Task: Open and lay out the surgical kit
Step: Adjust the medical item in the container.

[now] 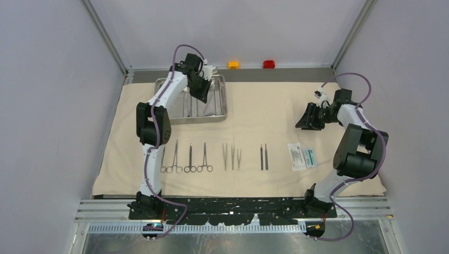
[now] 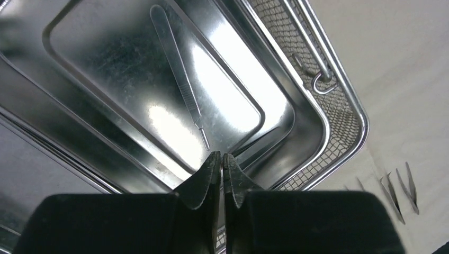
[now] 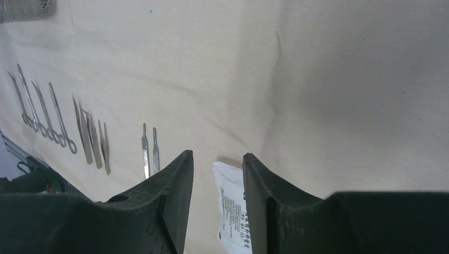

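Note:
The beige cloth wrap point(image 1: 265, 111) lies spread open over the table. The steel tray point(image 1: 219, 108) stands at its back left. My left gripper point(image 1: 203, 94) hangs over the tray, shut and empty point(image 2: 221, 156). One thin straight tool point(image 2: 180, 79) lies in the tray's smooth compartment, just beyond the fingertips. Along the cloth's front lie ring-handled forceps and scissors point(image 1: 186, 159), tweezers point(image 1: 231, 156), two straight tools point(image 1: 263, 157) and the white-and-green packet point(image 1: 303, 156). My right gripper point(image 1: 306, 121) is open and empty above the cloth point(image 3: 217, 156), with the packet point(image 3: 232, 211) below it.
A wire mesh basket point(image 2: 339, 111) with a handle sits in the tray's other side. Orange point(image 1: 233, 64) and red point(image 1: 269, 64) buttons stand behind the cloth at the back wall. Frame posts rise at both back corners.

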Motion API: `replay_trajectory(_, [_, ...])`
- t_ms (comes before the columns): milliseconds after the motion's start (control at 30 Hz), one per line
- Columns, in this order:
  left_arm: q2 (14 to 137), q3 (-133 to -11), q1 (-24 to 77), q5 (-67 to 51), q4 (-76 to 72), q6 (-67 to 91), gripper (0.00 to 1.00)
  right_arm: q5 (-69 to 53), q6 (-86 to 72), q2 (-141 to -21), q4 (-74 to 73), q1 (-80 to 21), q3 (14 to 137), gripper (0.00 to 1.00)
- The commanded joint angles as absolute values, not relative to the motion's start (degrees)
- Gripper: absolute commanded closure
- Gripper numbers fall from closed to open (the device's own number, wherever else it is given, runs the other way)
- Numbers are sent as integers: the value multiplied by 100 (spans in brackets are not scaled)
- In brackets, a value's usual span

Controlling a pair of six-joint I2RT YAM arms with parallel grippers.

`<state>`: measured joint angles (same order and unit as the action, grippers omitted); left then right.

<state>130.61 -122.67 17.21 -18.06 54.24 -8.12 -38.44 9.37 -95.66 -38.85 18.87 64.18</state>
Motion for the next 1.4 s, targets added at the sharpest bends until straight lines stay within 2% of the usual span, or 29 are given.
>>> replay_trajectory(0, [12936, -12190, 1648, -1702, 6240, -1489, 92, -3910, 1028, -9554, -3850, 1901, 6627, 55])
replay_trajectory(233, [13396, -12580, 1635, -1491, 7060, -1927, 95, -3891, 1028, -9536, -3850, 1905, 6619, 55])
replay_trajectory(667, [13843, -12883, 1635, -1284, 7363, -2025, 99, -3902, 1020, -9541, -3851, 1899, 6627, 55])
replay_trajectory(1367, [13624, -12788, 1635, -1671, 7474, -2116, 100, -3891, 1034, -9626, -3866, 1903, 6640, 55])
